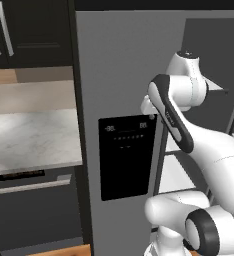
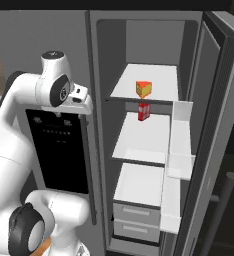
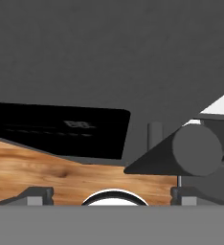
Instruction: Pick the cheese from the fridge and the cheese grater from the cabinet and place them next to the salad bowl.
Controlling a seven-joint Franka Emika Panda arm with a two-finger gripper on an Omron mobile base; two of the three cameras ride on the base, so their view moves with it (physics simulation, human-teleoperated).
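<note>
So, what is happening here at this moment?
The robot arm stands before the fridge, whose right door is open. The cheese sits on the upper shelf, above a small red box. The gripper is empty, its fingers apart, near the dispenser panel. Nothing is picked yet.

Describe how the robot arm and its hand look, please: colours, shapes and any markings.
The arm is glossy white, built of thick rounded segments with dark grey to black bands and round caps at the joints. One link carries small pale lettering on its dark band in the left base view. No loose cables show. The hand ends in two small dark grey, blocky fingertips.
</note>
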